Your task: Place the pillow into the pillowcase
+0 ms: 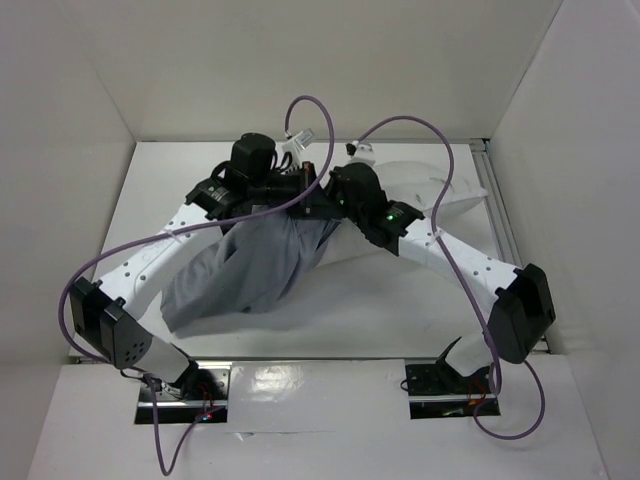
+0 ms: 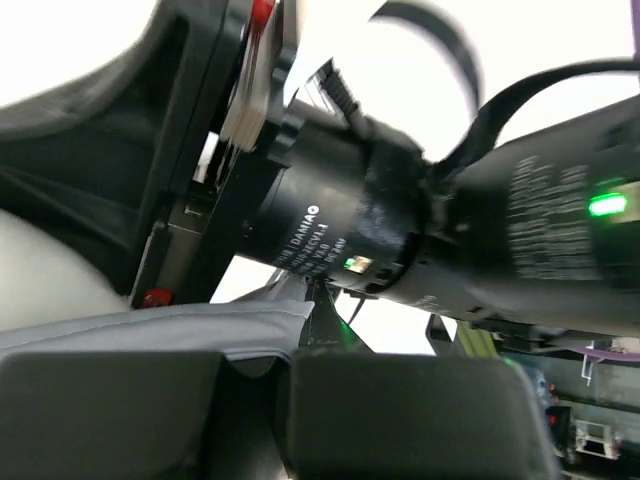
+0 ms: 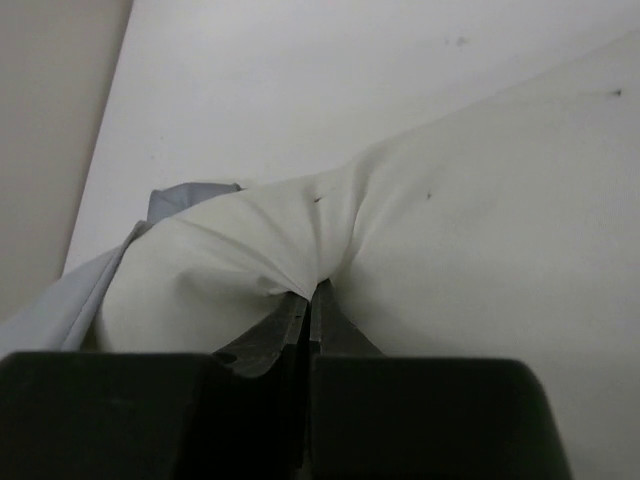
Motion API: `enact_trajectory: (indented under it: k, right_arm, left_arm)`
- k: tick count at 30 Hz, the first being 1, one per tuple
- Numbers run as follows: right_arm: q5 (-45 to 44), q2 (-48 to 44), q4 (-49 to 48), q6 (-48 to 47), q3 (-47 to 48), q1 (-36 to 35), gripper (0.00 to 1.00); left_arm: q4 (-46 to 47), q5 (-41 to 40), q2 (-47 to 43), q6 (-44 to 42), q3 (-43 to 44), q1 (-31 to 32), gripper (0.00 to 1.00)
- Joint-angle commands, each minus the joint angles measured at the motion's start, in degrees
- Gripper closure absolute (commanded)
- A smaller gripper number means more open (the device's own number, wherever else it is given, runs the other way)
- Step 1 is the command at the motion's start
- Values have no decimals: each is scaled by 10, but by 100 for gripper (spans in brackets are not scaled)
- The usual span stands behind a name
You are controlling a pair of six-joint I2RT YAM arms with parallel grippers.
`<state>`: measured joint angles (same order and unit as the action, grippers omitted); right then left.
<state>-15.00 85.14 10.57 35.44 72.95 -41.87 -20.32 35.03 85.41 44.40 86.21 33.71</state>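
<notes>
Right wrist view: the right gripper (image 3: 310,296) has its fingers pressed together on a fold of pillow (image 3: 450,220). Just left of them, the pillowcase (image 3: 185,198) mouth wraps the pillow's end, and the pillow's length trails off rightward. The left gripper (image 2: 318,322), closed, seems to pinch the pillowcase hem.

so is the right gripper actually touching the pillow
Touching. The right wrist view shows the right gripper shut on a pinched fold of the pillow, with the white fabric bunching right at its tips.
</notes>
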Motion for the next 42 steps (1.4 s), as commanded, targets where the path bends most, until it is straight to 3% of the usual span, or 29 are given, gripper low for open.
enact_trajectory:
  k: [1,7,8,9,12,16,20,23,26,31,32,34,35,36,38,40,42]
  right_arm:
    - [6,-34,-39,31,-16,-26,100]
    - [-13,-104,-17,21,-44,-31,100]
    - [0,-110,-4,10,-44,-31,92]
    - [7,-110,14,-9,-21,-31,77]
    - [-27,-110,107,-30,5,-31,22]
    - [-127,-161,186,-70,37,-31,1]
    - [-226,-174,308,-92,88,-31,1]
    - [-299,-191,390,-74,76,-31,1]
    - [-302,-212,397,-74,35,-1,1]
    - [-234,-182,330,-113,3,63,1]
    - [-211,-170,318,-131,3,107,1]
    - [-84,-139,274,-146,3,178,1]
    - [-32,-133,254,-153,-9,258,1]
    - [59,-128,217,-153,-27,293,1]
    - [121,-109,180,-147,-48,357,1]
    - [167,-62,150,-131,-54,365,1]
    - [185,-25,132,-111,-44,365,17]
  left_arm:
    - [73,25,-24,1,31,-16,100]
    - [45,-15,-76,-17,1,-40,100]
    - [45,-15,-76,-17,-9,-46,100]
    - [45,-8,-82,-17,-24,-52,100]
    - [45,14,-82,-5,-52,-64,100]
    - [77,22,-82,16,-86,-64,100]
    - [77,16,-82,16,-93,-64,100]
    - [77,16,-68,16,-93,-64,100]
    - [77,16,-52,10,-77,-69,100]
    - [77,16,-31,5,-55,-80,100]
    - [71,16,-31,5,-48,-81,100]
    - [70,16,-17,5,-40,-81,100]
    - [65,16,-17,0,-33,-87,100]
    - [65,16,-9,0,-24,-87,100]
    - [65,16,5,0,-16,-87,100]
    - [65,22,13,0,-9,-92,100]
    - [60,22,30,-7,8,-98,100]
